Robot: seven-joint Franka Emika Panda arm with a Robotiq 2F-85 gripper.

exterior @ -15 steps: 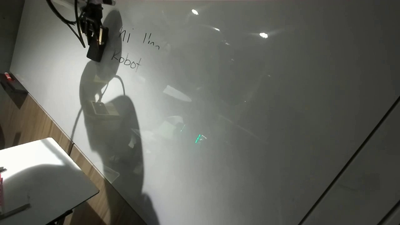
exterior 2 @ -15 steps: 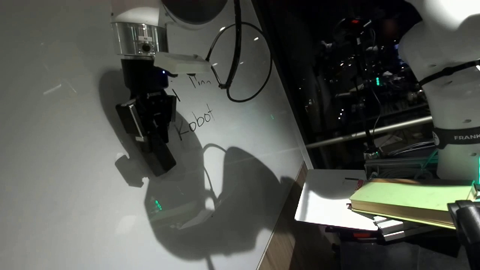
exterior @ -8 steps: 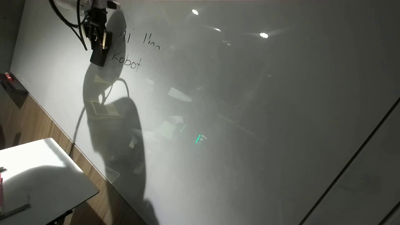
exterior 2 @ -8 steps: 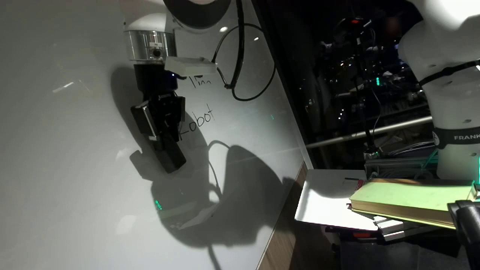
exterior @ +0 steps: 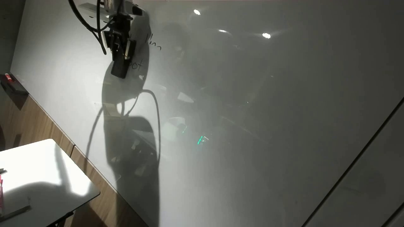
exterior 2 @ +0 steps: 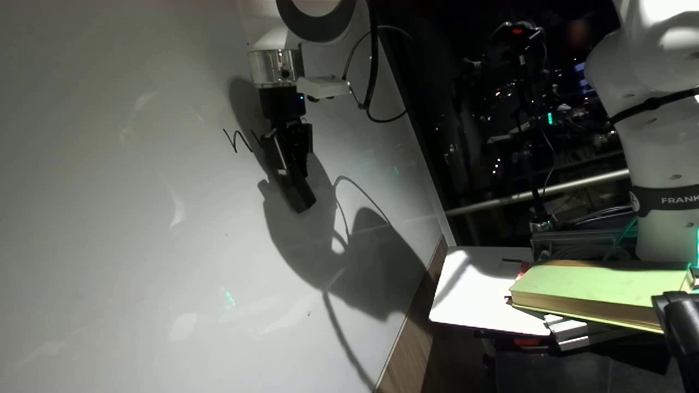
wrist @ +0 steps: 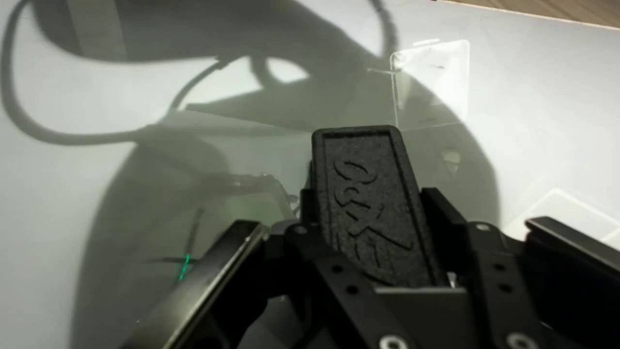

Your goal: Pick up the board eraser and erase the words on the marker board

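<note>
The marker board [exterior: 240,157] is a large glossy white-grey panel, also in the other exterior view [exterior 2: 109,262]. My gripper [wrist: 372,206] is shut on the board eraser [wrist: 363,169], a dark block held by its sides with its far end sticking out. The eraser also shows in both exterior views [exterior: 120,67] [exterior 2: 300,196], tilted, close to the board; I cannot tell if it touches. Of the words, "I'm" [exterior: 153,44] and the end of "Robot" [exterior: 136,65] show right of the gripper, and part of "Hi" [exterior 2: 238,141] shows left of it. The rest is hidden behind gripper and eraser.
A small white tabletop [exterior: 41,176] stands below the board. A yellow-green book [exterior 2: 590,289] lies by it. A dark holder with a red marker [exterior: 8,77] is at the board's lower edge. Cables [exterior 2: 374,60] hang from the arm. The arm's shadow falls across the board.
My gripper has moved with the eraser, right and down in one view, right and up in another, over the words. It now covers much of "Robot", and part of "Hi" has come into view.
</note>
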